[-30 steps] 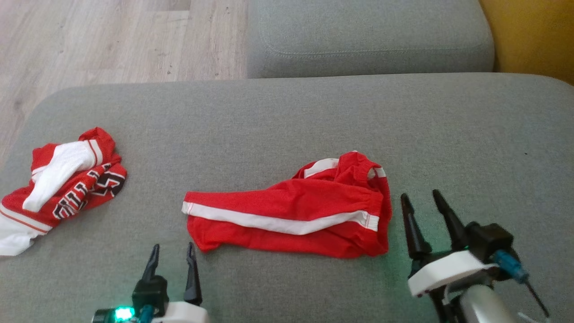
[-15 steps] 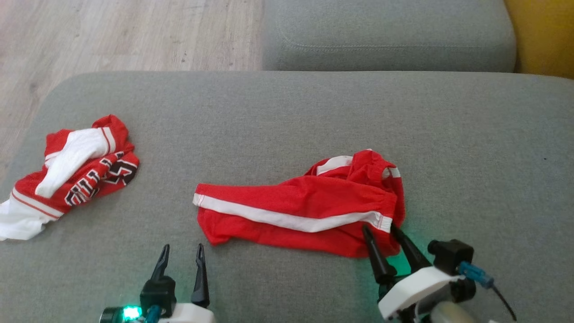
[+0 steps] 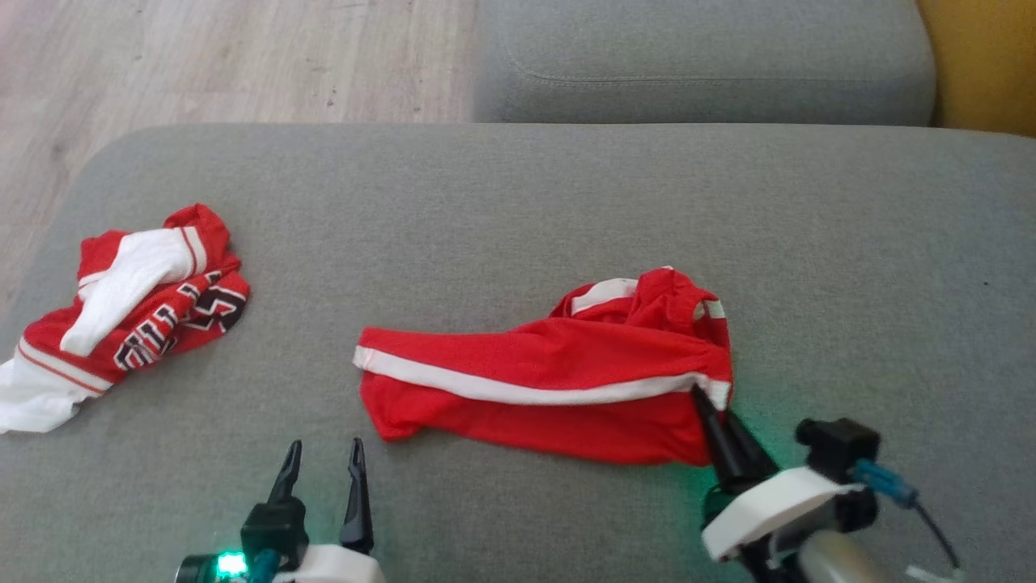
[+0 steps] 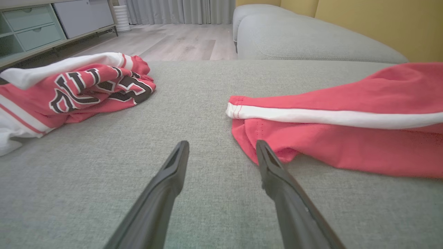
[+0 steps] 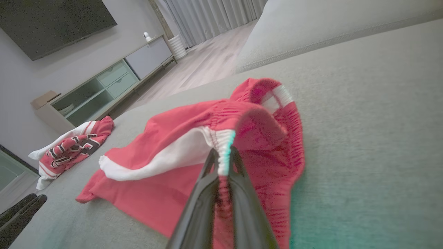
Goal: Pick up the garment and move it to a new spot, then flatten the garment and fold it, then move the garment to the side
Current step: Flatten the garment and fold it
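Observation:
The garment (image 3: 550,389) is a pair of red shorts with a white side stripe, lying crumpled on the grey sofa cushion (image 3: 518,210). My right gripper (image 3: 706,405) is shut on the garment's elastic waistband at its right end; in the right wrist view the waistband (image 5: 223,155) is pinched between the two dark fingers. My left gripper (image 3: 321,457) stands open near the front edge, just left of the garment's leg hem (image 4: 242,114), touching nothing.
A second red and white jersey (image 3: 129,308) with black lettering lies bunched at the cushion's left end. Another grey cushion (image 3: 704,65) sits behind, wooden floor (image 3: 227,57) to the far left, a yellow sofa backrest at the far right.
My right gripper moved left onto the garment's waistband end and shut on it. The left gripper stayed open in place.

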`<state>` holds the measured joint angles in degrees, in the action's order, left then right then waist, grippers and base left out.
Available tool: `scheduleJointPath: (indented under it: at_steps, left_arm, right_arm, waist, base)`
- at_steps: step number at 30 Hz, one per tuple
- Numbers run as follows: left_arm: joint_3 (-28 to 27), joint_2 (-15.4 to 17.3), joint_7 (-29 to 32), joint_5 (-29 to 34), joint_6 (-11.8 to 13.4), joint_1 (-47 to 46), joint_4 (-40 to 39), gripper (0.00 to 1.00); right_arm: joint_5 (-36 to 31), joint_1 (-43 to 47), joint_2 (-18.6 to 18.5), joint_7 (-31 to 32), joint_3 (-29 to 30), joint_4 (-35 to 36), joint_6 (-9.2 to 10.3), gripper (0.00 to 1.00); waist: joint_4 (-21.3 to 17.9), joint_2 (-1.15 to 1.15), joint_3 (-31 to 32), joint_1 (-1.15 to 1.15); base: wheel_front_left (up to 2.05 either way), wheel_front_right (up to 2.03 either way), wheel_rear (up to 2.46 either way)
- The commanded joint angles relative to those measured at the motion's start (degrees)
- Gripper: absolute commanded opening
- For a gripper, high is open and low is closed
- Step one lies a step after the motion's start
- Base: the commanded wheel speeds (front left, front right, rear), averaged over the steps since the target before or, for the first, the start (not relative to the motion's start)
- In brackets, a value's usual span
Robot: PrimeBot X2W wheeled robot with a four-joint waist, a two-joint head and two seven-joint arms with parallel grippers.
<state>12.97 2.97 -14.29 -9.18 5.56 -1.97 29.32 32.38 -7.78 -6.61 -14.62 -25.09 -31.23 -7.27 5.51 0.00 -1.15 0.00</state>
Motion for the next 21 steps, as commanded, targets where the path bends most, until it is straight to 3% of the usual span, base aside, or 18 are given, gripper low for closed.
scheduleJointPath:
  at_steps: [1, 7, 14, 21]
  left_arm:
    - [-1.96, -0.07, -0.71, -0.99, -0.24, -2.48, -2.03, 1.00]
    - [-0.66, -0.08, -0.71, -6.37, -3.65, -3.94, -1.40, 1.00]
    - [1.81, -0.09, -0.71, -16.31, -9.37, -9.00, 3.17, 1.00]
    - [3.75, -0.09, -0.71, -22.01, -11.77, -16.35, 11.93, 1.00]
  right_arm:
    - [0.32, -1.77, -1.36, -0.38, -0.06, 2.20, -0.22, 0.00]
    - [0.19, -0.48, -4.80, -0.38, -0.27, 3.41, -0.22, 0.00]
    - [-0.34, -1.26, -5.87, -0.38, -0.90, 3.64, -0.22, 0.00]
    - [-0.71, -2.77, -6.03, -0.38, -1.79, 3.79, -0.22, 0.00]
  waist:
    - [-0.37, 0.00, -0.05, 0.00]
    - [-2.15, 0.00, -0.56, 0.00]
    - [-3.47, 0.00, -2.50, 0.00]
    - [-4.20, 0.00, -4.78, 0.00]
  base:
    - [0.00, 0.00, 0.00]
    - [0.00, 0.00, 0.00]
    - [0.00, 0.00, 0.00]
    - [0.00, 0.00, 0.00]
